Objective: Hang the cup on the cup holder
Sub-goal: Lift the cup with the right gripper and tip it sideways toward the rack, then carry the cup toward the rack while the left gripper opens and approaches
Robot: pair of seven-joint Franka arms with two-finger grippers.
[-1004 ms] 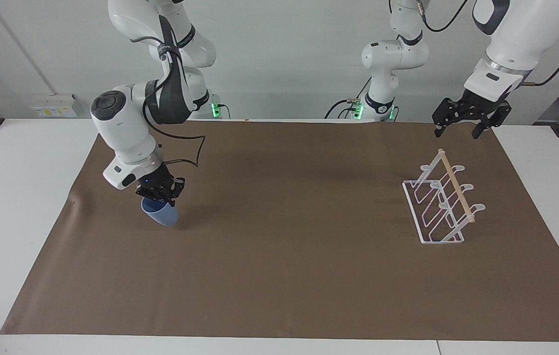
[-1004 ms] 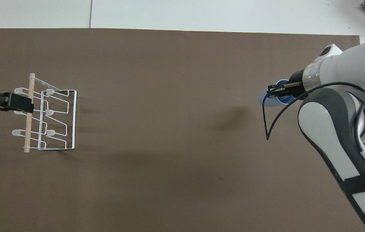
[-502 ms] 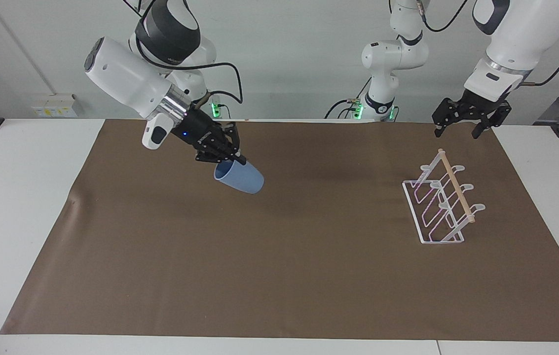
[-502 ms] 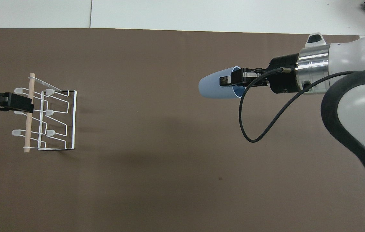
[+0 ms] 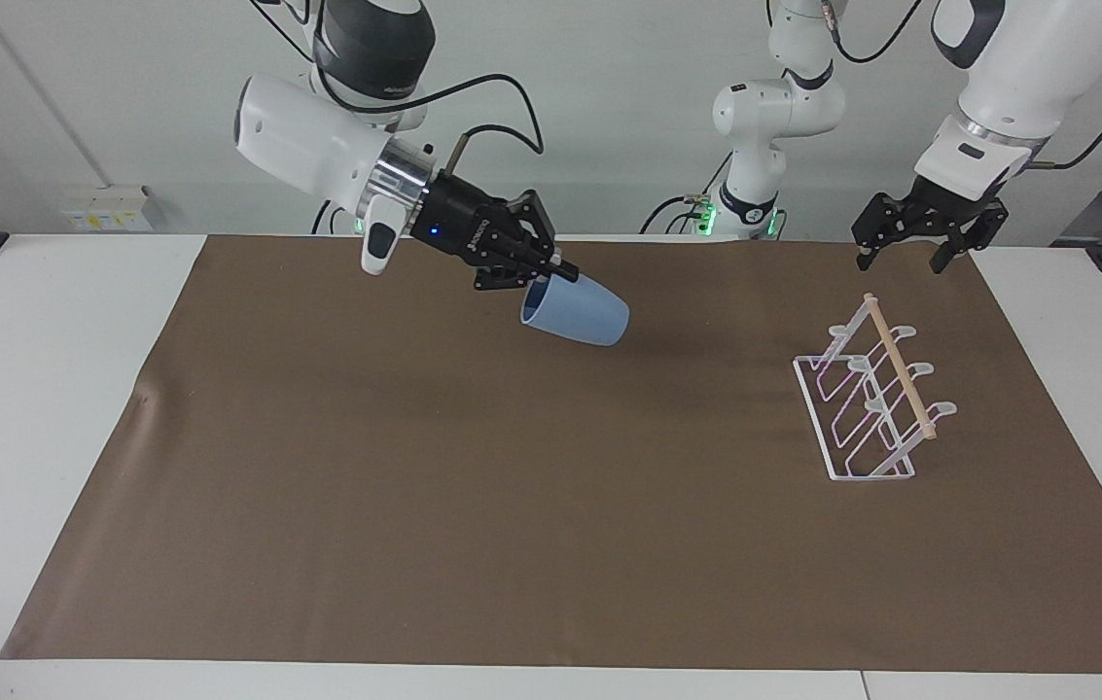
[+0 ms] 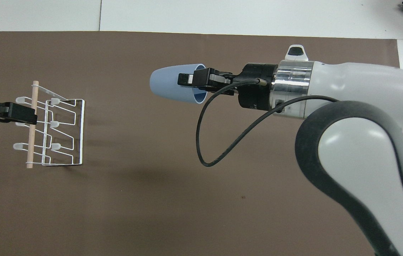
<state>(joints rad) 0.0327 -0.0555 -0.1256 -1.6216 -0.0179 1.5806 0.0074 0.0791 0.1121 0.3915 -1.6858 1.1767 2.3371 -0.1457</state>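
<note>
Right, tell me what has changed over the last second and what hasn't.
The right gripper, shut on the cup throughout, has lifted it off the brown mat at the right arm's end and carried it, tipped on its side, toward the cup holder; it now hangs over the mat's middle. Nothing was let go. The left gripper waits open above the cup holder, which has not moved.

You see a light-blue cup (image 5: pixel 577 309) (image 6: pixel 173 86), plain and unpatterned, over the brown mat (image 5: pixel 473 506). On that mat, the cup holder (image 5: pixel 870 403) (image 6: pixel 50 132) is white wire with a pale wooden rod.
</note>
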